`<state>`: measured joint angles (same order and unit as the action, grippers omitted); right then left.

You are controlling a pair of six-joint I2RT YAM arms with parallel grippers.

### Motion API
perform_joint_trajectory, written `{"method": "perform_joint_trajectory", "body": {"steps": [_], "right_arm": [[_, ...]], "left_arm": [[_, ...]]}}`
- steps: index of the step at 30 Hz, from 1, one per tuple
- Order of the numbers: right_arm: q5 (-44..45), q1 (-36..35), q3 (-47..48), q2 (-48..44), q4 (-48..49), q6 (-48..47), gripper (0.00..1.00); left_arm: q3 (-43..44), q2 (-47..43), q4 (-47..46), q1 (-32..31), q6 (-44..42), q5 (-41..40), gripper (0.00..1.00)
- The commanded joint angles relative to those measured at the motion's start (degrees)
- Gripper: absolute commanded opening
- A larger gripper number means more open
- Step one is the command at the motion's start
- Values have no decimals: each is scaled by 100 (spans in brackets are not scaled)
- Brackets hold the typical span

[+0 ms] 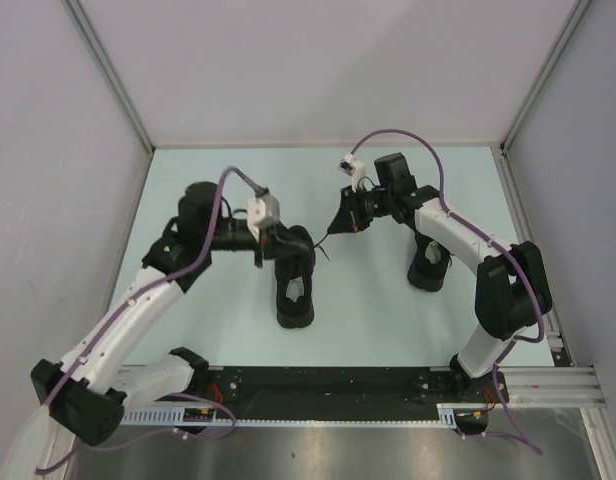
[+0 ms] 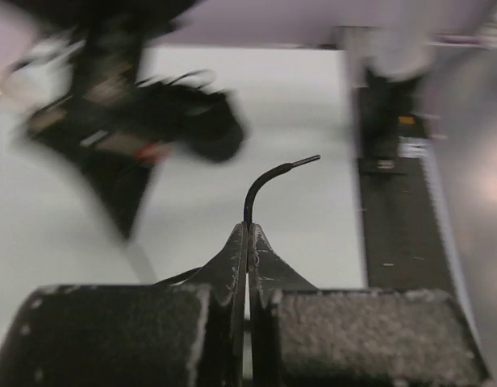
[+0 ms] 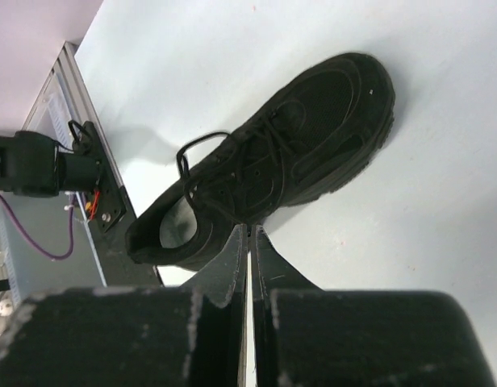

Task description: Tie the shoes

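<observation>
**Pale worktop (image 1: 388,300) in a white-walled bay, with one black sneaker (image 1: 295,305) at centre frame between the two arms.**

The sneaker lies heel toward the bottom of the overhead view, toe toward the top. It is probably light, with a soft upper that would slide if pulled sideways. Its thin laces (image 3: 232,173) are limp and slippery, so they are best taken near the stiff tips. The left fingers (image 2: 228,266) are pressed together on a lace end (image 2: 269,173), which curls upward to its tip. The right fingers (image 3: 224,270) are also closed, over the sneaker's side; whether any lace sits between them cannot be told. One loose loop (image 3: 188,157) stands by the collar. The dark shapes in the upper left of the left wrist view are too blurred to make out.
</observation>
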<state>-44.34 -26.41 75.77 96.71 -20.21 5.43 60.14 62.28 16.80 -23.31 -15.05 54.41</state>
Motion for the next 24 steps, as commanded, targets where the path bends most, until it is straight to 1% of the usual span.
{"method": "perform_joint_trajectory", "body": {"steps": [1,2,4,5,6,7,8,10,11,12,13,14,15,16,17,18,19,20,24], "right_arm": [[13,-22,8,41,684,116,0],[-13,-30,8,50,763,133,0],[-101,-39,8,33,1000,177,0],[-119,-39,8,15,1114,178,0],[-145,-57,8,15,1168,186,0],[-198,-57,8,-20,1220,169,0],[-224,-83,8,-29,1273,160,0],[-320,-101,0,-29,1431,177,0],[-365,-109,8,-29,1475,195,0],[-443,-144,17,-29,1554,247,0],[-488,-162,8,-20,1598,274,0],[-532,-180,8,-29,1686,300,0],[-619,-223,8,-29,1730,344,0],[-664,-250,0,-20,1792,371,0],[-681,-276,8,-29,1888,388,0],[-742,-337,17,-20,1932,432,0],[-760,-355,17,-29,1976,467,0],[-778,-390,34,-20,1977,511,0],[-857,-505,157,-3,2126,608,0]], "left_arm": [[-284,90,-212,-1516,-147,361,0],[-266,196,-282,-1980,-278,290,0],[-152,415,-300,-2378,-489,-16,0],[-91,660,-204,-2667,-847,-245,0],[-90,732,-168,-2766,-955,-430,1],[-90,820,-168,-2854,-1026,-623,6],[-64,908,-151,-2889,-1061,-764,19],[172,918,225,-2846,-1149,-774,36],[243,883,227,-2602,-958,-792,41],[183,656,114,-2339,-695,-540,43],[43,515,-522,-1997,-344,-285,45],[-167,304,-1007,-1219,721,-178,46],[-857,-98,-1603,-819,1262,-64,46],[-1185,-328,-2079,-485,1659,-45,47],[-1424,-479,-2119,-29,1707,-201,50],[-1635,-576,-1893,71,1524,-829,50],[-1680,-594,-1725,177,1253,-958,50],[-1698,-551,-1402,326,937,-1020,50],[-1637,-59,-1407,494,846,-906,51]]}}
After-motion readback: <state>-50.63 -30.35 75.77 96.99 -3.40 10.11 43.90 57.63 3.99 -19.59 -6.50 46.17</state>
